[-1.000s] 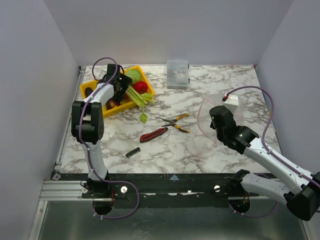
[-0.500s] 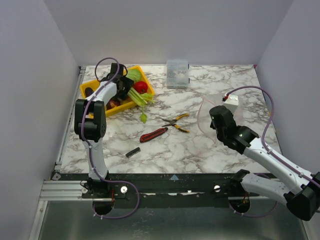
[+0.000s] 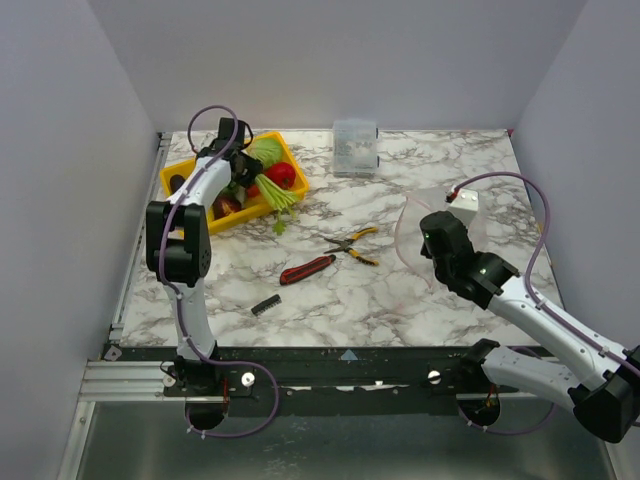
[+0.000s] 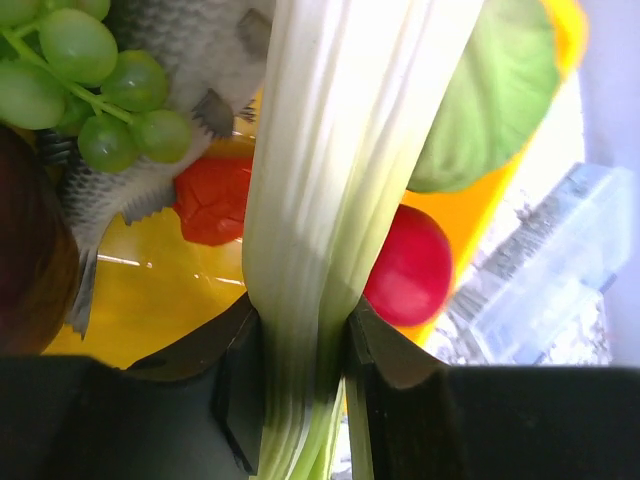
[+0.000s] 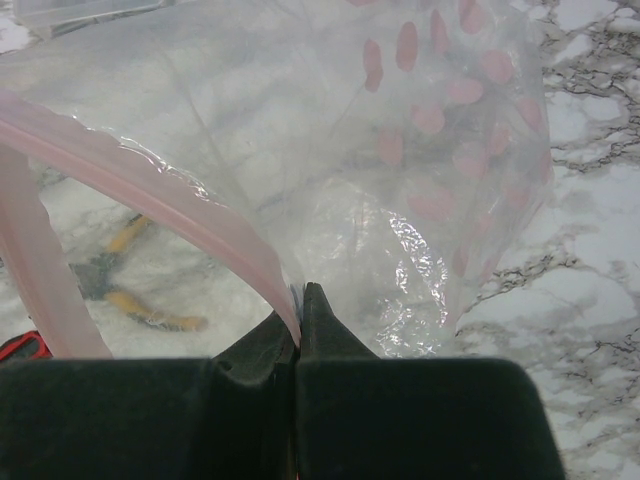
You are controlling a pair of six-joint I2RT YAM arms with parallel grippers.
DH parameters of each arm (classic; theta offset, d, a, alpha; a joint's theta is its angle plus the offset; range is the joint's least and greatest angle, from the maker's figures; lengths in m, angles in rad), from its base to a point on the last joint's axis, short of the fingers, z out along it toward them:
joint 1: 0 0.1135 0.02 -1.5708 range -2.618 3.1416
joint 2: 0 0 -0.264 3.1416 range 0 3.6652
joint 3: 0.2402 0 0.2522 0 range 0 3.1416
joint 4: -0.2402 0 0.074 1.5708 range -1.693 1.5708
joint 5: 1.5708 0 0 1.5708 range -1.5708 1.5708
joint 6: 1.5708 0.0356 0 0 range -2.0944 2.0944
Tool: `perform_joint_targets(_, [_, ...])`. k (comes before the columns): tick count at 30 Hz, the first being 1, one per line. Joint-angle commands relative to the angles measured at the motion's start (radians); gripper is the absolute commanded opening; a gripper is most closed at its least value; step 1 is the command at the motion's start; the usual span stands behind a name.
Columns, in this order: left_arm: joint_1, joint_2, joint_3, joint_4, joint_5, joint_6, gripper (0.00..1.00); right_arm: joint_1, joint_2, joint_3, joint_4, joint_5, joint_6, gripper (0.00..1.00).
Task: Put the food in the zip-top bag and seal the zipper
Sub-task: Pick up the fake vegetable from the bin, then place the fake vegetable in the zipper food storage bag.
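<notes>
In the left wrist view the jaws of my left gripper (image 4: 303,322) press from both sides on the pale green celery stalk (image 4: 340,150). It hangs over the yellow tray (image 4: 150,295), which holds green grapes (image 4: 80,70), a grey fish (image 4: 180,60), a red tomato (image 4: 410,265) and a cabbage (image 4: 490,100). From above, the left gripper (image 3: 240,170) is over the tray (image 3: 172,172), and the celery (image 3: 270,192) trails off its front edge. At the right, my right gripper (image 3: 432,228) is shut on the zip-top bag (image 5: 400,150), pinching its pinkish zipper (image 5: 150,190) and holding the mouth up.
Yellow-handled pliers (image 3: 355,245) and a red-handled knife (image 3: 307,268) lie mid-table between the tray and the bag. A small clear box (image 3: 355,147) stands at the back. A small black piece (image 3: 265,304) lies near the front left.
My left gripper has closed on the celery stalk, and the stalk's leafy end has shifted a little toward the tray. The right arm and the bag have not moved.
</notes>
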Motion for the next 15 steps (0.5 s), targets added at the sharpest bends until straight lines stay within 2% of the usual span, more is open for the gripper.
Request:
perform_joint_targets(1, [-0.016,-0.23,-0.043,0.018,-0.017,0.116,0.08,-0.004,-0.018,-0.008,0.013,0.016,0.01,0.01])
perform_joint_targets(3, [-0.033,-0.324,-0.121,0.04,-0.03,0.149,0.01,-0.004,-0.019,-0.006,0.013,0.021,0.01,0.01])
perform_joint_targets(6, [-0.047,-0.472,-0.234,0.068,-0.024,0.176,0.0,-0.004,-0.03,-0.004,0.016,0.005,0.002,0.01])
perform_joint_targets(9, [-0.066,-0.627,-0.386,0.177,0.012,0.199,0.0,-0.004,-0.045,-0.014,0.028,-0.024,-0.011,0.01])
perform_joint_targets(11, [-0.083,-0.743,-0.499,0.305,0.066,0.22,0.0,-0.003,-0.052,-0.021,0.035,-0.046,-0.013,0.01])
perform_joint_targets(15, [-0.163,-0.932,-0.724,0.607,0.074,0.208,0.0,-0.004,-0.048,-0.027,0.042,-0.088,0.006,0.01])
